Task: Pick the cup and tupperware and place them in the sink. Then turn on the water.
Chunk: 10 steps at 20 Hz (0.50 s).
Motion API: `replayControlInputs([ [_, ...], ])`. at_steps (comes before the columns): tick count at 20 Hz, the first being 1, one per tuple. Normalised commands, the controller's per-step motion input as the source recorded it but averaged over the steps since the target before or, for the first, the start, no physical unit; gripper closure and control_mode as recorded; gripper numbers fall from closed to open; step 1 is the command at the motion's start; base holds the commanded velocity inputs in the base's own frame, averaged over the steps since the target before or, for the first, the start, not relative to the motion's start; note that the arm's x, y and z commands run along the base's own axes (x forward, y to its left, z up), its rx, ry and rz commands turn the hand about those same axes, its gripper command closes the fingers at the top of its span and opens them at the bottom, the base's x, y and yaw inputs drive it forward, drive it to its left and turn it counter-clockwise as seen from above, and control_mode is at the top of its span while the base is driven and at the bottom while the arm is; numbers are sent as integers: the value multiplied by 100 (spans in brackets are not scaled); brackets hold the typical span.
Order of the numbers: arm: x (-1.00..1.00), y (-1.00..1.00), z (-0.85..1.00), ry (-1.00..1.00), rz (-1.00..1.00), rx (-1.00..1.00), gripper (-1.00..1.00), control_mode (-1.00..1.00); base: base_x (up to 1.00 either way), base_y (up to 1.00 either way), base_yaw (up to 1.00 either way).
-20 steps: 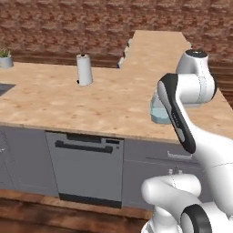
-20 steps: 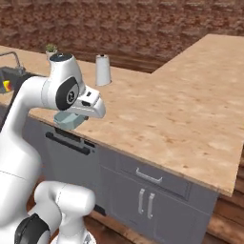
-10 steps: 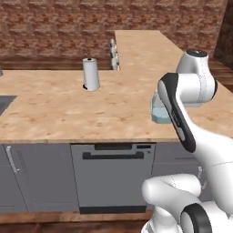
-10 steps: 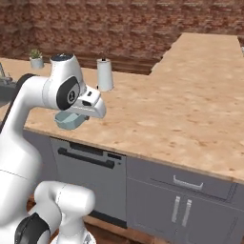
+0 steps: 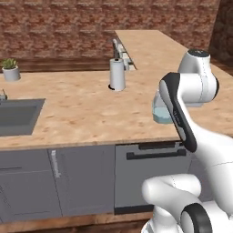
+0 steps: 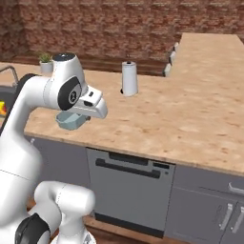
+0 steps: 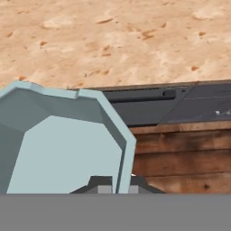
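The pale blue-grey tupperware [image 7: 58, 149] hangs above the counter's front edge, with my gripper [image 7: 118, 188] shut on its rim. From the left base view the tupperware [image 5: 160, 112] peeks out behind my forearm, well to the right of the dark sink [image 5: 18, 116]. In the right base view the tupperware [image 6: 70, 120] sits under my hand. A sliver of the yellow and orange cup [image 6: 2, 107] shows at the left edge, down in the basin by the faucet [image 6: 10, 71].
A white paper-towel roll [image 5: 117, 75] stands on the wood-look counter [image 5: 82, 109] between the sink and my arm. A small potted plant [image 5: 10, 70] is at the back left. The counter turns away to the far right. A dishwasher front [image 5: 150, 175] lies below.
The base has driven left along the counter, so the whole scene slid right and the sink has come into the left base view. The tupperware stays in my grip.
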Motion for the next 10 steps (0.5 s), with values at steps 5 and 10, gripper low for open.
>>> replayControlInputs([
  [5, 0, 0, 0, 0, 0, 0, 100, 100, 11, 100, -19],
  [10, 0, 0, 0, 0, 0, 0, 100, 100, 17, 100, -20],
])
